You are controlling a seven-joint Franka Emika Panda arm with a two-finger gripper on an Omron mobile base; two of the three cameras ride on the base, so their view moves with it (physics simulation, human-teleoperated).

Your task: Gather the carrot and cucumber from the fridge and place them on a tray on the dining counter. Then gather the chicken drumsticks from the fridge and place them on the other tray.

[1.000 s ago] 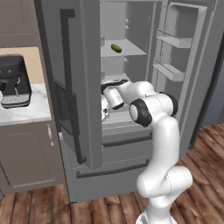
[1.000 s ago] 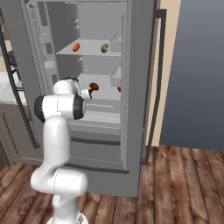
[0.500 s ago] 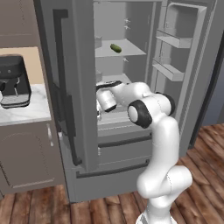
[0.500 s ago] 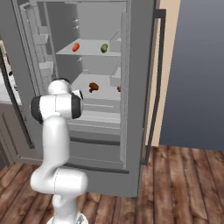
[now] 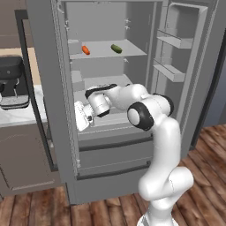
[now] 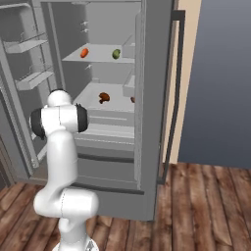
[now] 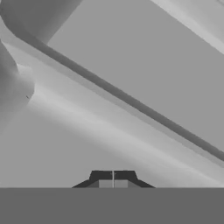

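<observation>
Claw [image 7: 113, 177]: fingertips pressed together with nothing between them, set at the left door side of the open fridge [image 5: 132, 26], just inside its frame at the level of the lower shelf; the hand camera faces plain grey panels at a slant, so the claw points at fridge structure, not at food. Judged reason for this posture: the arm is folded across the fridge front with nothing yet picked up, probably on its way to reach in. Carrot [image 5: 85, 50]: short orange piece with a redder end, lying on the upper shelf toward the left. Cucumber [image 5: 116, 48]: small dark green oval, on the same upper shelf, right of the carrot and well apart from it; both sit loose and unobstructed near the shelf's front, above the claw. Chicken drumsticks [image 6: 103, 97]: brown lumpy item on the lower shelf in the right base view, with a second reddish-brown bit near the fridge's right wall, too small to identify. Door shelves [image 5: 172, 70]: bare racks on the open right door. Coffee machine [image 5: 11, 82]: black, standing on the pale tabletop left of the fridge. Floor: wood planks.
</observation>
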